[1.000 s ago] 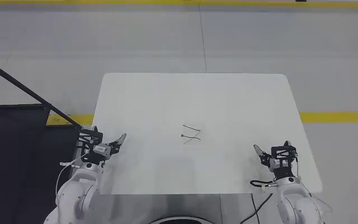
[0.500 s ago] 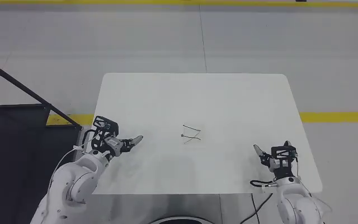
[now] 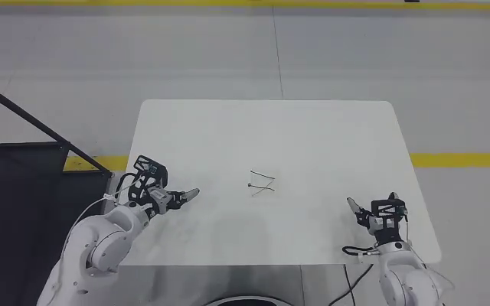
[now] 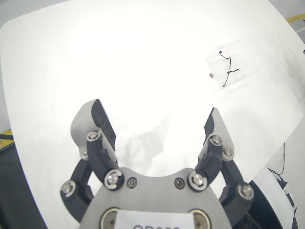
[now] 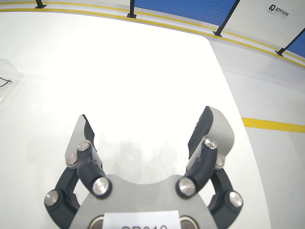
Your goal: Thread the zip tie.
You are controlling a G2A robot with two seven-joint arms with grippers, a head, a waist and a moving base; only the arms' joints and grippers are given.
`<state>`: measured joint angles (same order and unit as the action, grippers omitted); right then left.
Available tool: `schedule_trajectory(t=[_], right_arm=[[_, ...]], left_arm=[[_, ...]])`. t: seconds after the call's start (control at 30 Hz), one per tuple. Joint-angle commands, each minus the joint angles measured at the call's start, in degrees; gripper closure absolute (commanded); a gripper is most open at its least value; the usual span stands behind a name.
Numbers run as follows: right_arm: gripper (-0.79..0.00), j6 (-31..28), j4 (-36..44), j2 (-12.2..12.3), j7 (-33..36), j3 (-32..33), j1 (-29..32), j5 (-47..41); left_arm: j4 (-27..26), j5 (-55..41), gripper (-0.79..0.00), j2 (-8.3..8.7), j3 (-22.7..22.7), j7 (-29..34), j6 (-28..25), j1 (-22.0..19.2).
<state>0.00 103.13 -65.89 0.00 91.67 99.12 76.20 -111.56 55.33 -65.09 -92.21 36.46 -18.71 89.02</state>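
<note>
1. Our left hand (image 4: 154, 107), its fingers apart and holding nothing, hovers over the white bench (image 3: 306, 130), well short of the clear square plastic sheet (image 4: 234, 48).
2. Our right hand (image 5: 145, 113), likewise spread and empty, sits well apart from that sheet on its opposite side.
3. The thin black zip tie (image 4: 228, 69) lies on the sheet, untouched. We judge the step in hand to be the approach for a first grasp.
4. The next move calls for carrying the left hand over the sheet, straddling the strand and pinching low, since it lies nearly flat.
5. The tie looks wiry and kinked, with a small head at one end. A short branch crosses it, and we cannot tell whether it is one piece or two.
</note>
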Motion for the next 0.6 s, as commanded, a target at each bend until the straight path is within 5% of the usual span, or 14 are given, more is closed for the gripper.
schedule_trajectory(t=[0.0, 0.57], right_arm=[[-0.785, 0.00, 0.00, 0.00, 0.00, 0.00, 0.00, 0.00], [-0.785, 0.00, 0.00, 0.00, 0.00, 0.00, 0.00, 0.00]], left_arm=[[0.29, -1.33, -0.785, -0.08, 0.36, -0.47, 0.42, -0.01], [12.68, -32.95, -0.785, -0.69, 8.05, 18.29, 9.11, -17.46]])
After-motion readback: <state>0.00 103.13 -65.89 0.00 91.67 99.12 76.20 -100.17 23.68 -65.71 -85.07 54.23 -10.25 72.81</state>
